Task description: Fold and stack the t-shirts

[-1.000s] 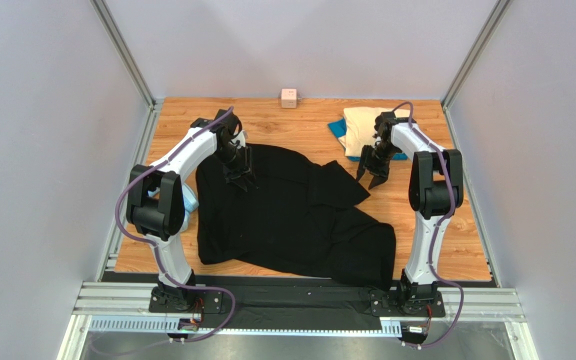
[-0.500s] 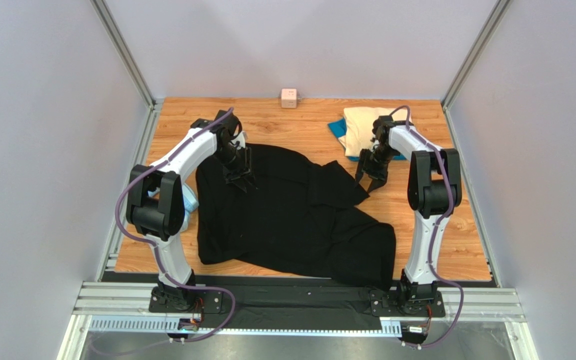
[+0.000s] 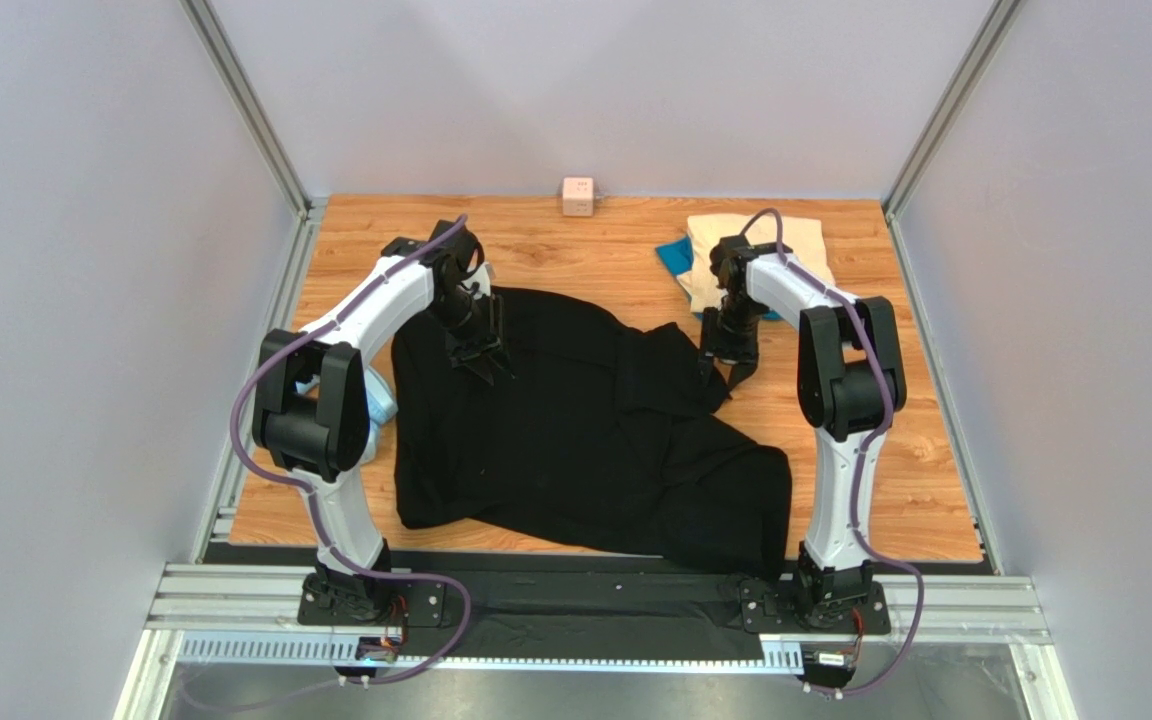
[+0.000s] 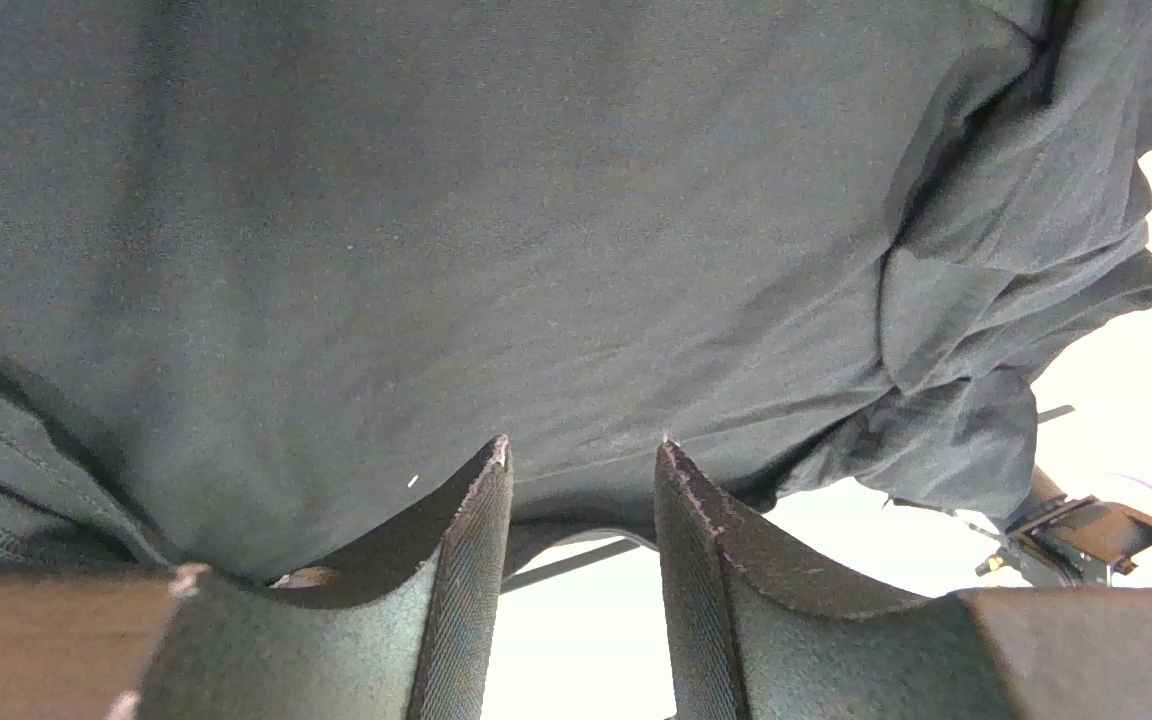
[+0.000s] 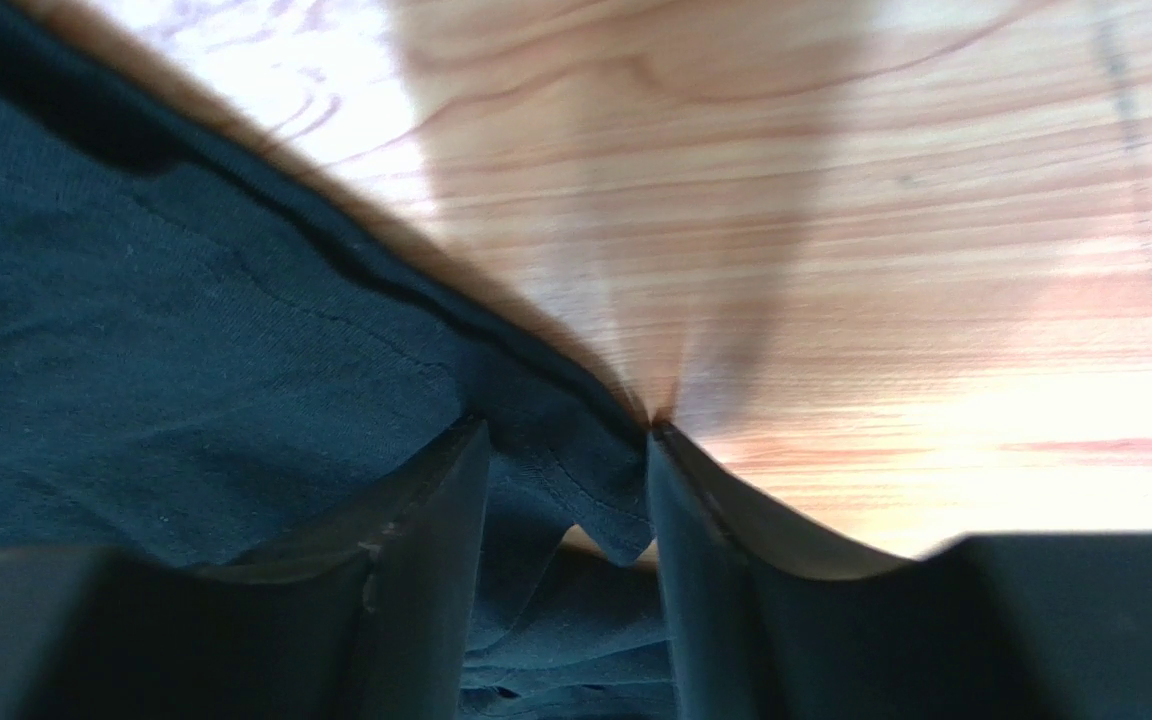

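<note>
Wooden tabletop (image 3: 597,248) between grey walls, and I read it from the left. The left jaws hover over the far-left part of the black shirt (image 3: 582,435), fingertips (image 4: 485,473) a little apart with no cloth against them; they are not pinching it. That shirt lies rumpled across the middle of the tabletop, its lower part reaching the near edge. It looks limp and light, so I judge it will sag and drag unless held at two points, best along a hem or seam where the doubled cloth gives more to grip. The right jaws stand apart astride its far-right sleeve edge, not closed on it. Just behind them the cream shirt (image 3: 740,240) appears to rest folded on the blue shirt (image 3: 672,258).
</note>
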